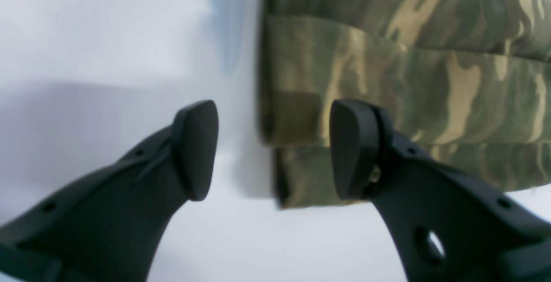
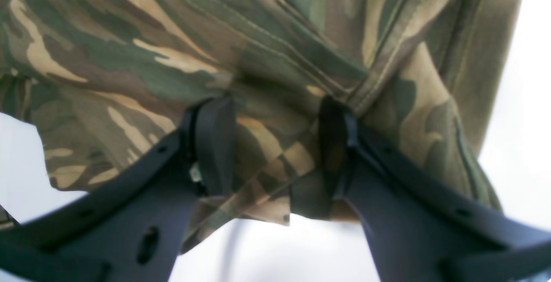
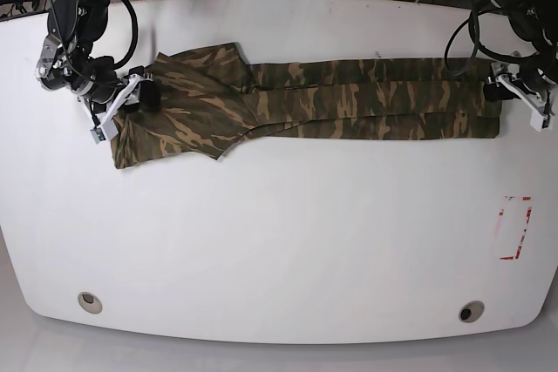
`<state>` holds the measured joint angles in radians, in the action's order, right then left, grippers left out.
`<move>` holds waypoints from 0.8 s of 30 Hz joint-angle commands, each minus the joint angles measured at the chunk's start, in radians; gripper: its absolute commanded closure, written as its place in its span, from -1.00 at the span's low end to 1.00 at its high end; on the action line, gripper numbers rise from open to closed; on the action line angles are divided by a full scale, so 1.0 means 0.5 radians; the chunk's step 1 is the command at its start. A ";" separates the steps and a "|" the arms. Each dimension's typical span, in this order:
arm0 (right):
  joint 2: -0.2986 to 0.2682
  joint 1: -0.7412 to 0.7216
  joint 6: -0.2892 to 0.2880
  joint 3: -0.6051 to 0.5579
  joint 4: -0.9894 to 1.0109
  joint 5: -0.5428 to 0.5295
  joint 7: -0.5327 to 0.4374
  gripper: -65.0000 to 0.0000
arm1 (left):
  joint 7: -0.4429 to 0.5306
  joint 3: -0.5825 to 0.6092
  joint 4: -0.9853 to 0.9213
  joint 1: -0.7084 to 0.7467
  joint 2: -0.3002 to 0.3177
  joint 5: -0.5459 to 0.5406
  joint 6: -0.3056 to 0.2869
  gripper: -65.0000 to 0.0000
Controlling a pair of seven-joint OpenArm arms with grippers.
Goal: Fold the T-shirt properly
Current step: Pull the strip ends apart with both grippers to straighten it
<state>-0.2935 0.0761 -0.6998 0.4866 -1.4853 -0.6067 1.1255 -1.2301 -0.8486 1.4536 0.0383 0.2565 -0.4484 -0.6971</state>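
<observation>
- The T-shirt runs past the top and left edges of the right wrist view — its full outline cannot be seen there.
- Behind the T-shirt's bunched folds, the pads of the right gripper are partly hidden.
- In the left wrist view the T-shirt is blurred and cut off at the right edge.

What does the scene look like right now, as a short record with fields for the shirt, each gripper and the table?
T-shirt: camouflage print, folded into a long narrow strip across the table, wider bunched end at the base view's left
Right gripper: fingers closed around a bunch of cloth at the wider end
Left gripper: open, at the strip's narrow end, nothing between the fingers
Table: white, red marking near its right edge in the base view
</observation>
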 commanded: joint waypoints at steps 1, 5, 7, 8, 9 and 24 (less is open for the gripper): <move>-0.031 -0.013 0.003 0.010 -0.032 -0.003 0.000 0.08 | 0.050 -0.011 0.022 0.011 0.065 -0.013 -0.002 -0.18; -0.028 -0.010 0.003 0.010 -0.035 -0.037 0.000 0.08 | 0.123 0.051 0.022 0.078 0.068 -0.016 -0.002 -0.18; -0.028 -0.006 0.003 0.013 -0.026 -0.080 0.000 0.08 | 0.145 0.078 0.022 0.081 0.068 -0.016 -0.002 -0.18; -0.028 0.003 0.003 0.013 -0.026 -0.108 0.000 0.08 | 0.145 0.103 0.022 0.081 0.062 -0.016 -0.002 -0.18; -0.028 0.006 0.003 0.013 -0.029 -0.123 0.000 0.08 | 0.145 0.128 0.022 0.078 0.059 -0.016 -0.002 -0.18; -0.031 0.018 0.003 0.007 -0.029 -0.215 0.000 0.08 | 0.148 0.201 -0.196 -0.026 -0.017 -0.004 -0.002 -0.18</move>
<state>-0.2932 0.0952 -0.6971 0.4858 -1.4849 -0.6956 1.1309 -1.1374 -0.7456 1.3739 0.0250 0.2390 -0.4599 -0.6971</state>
